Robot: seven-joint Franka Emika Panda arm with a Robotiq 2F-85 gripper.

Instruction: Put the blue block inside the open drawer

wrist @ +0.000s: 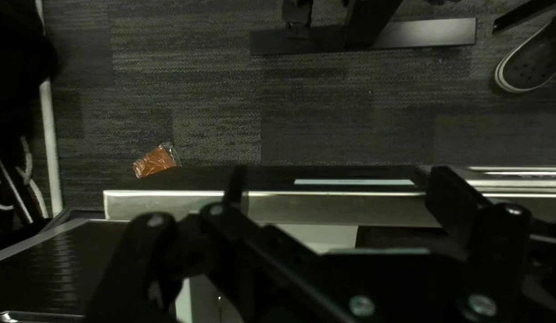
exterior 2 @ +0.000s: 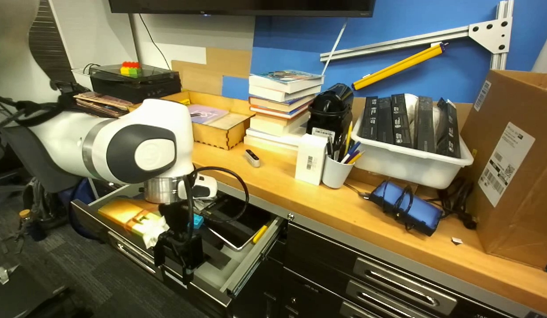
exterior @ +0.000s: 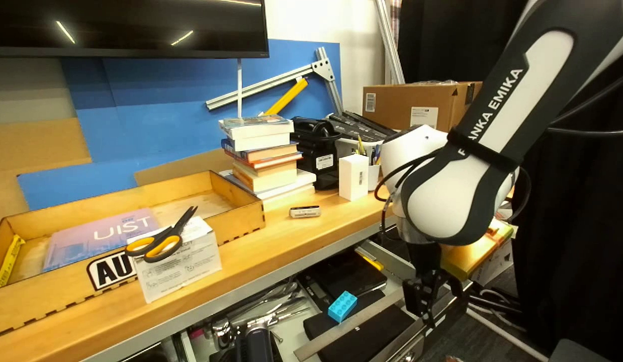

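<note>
The small bright blue block (exterior: 342, 306) lies on dark flat items within the open drawer (exterior: 391, 261). It shows partly in an exterior view (exterior 2: 198, 221), half hidden behind the gripper and its cable. It is out of the wrist view. The black drawer is pulled out; its side wall (exterior 2: 251, 260) and its front rim (wrist: 327, 208) also show. My gripper (exterior: 442, 306) hangs pointing down at the drawer's front edge, apart from the block. It also shows there in an exterior view (exterior 2: 174, 270). In the wrist view its fingers (wrist: 340, 188) are spread with nothing between them.
Metal tools (exterior: 271, 306) lie in the drawer left of the block. A yellow box (exterior 2: 127, 214) is up beside my gripper, outside the drawer. The wooden counter (exterior 2: 273, 170) overhangs the back of the drawer. It bears stacked books (exterior: 268, 156) and a wooden tray (exterior: 238, 221).
</note>
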